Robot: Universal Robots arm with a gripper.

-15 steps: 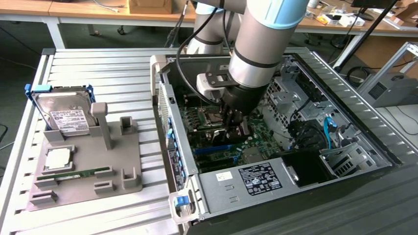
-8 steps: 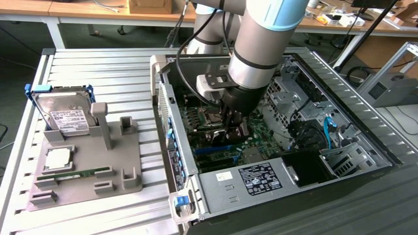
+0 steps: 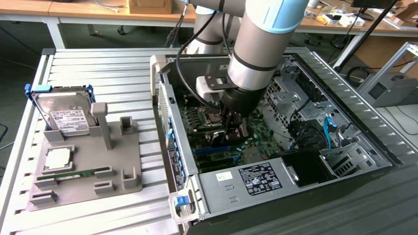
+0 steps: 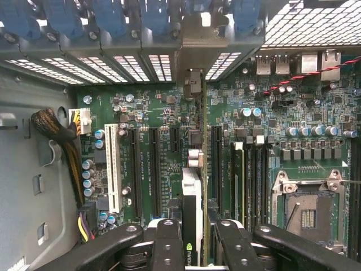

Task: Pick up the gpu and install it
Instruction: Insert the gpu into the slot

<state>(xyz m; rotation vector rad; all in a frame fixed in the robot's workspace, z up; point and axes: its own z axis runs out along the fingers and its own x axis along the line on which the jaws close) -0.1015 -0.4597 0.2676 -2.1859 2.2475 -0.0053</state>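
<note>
- Currently, in the exterior view, the arm (image 3: 261,44) is reaching down into the open computer case (image 3: 196,193), which is lying on its side on the slatted surface (image 3: 98,68).
- The gripper (image 3: 232,128) is sitting low inside the case, just above the green motherboard (image 3: 261,134). I cannot tell from this angle how its fingers are set.
- Toward the exterior view's left, a grey fixture (image 3: 98,166) is resting on the surface beside the case. It is carrying a hard drive (image 3: 65,115) propped upright, a processor chip (image 3: 58,157) lying flat and a slim green memory stick (image 3: 78,174).
- A power supply (image 3: 258,178) with a black label is sitting at the near end of the case.
- Moving to the wrist view, the gripper (image 4: 198,240) is clamping the gpu (image 4: 192,189) from both sides, one black finger (image 4: 166,237) pressing against each face.
- The gpu is standing on edge over the motherboard (image 4: 158,101), running between two long black expansion slots, with its far end reaching toward the perforated rear wall (image 4: 130,65) of the case. Whether it is seated in a slot cannot be told.
- A white slot (image 4: 113,164) is lying well to one side of the card, and the empty processor socket (image 4: 307,212) is lying to the other, beyond the memory slots (image 4: 248,175).
- A sleeved cable bundle (image 4: 56,135) is curving along the grey case wall.
</note>
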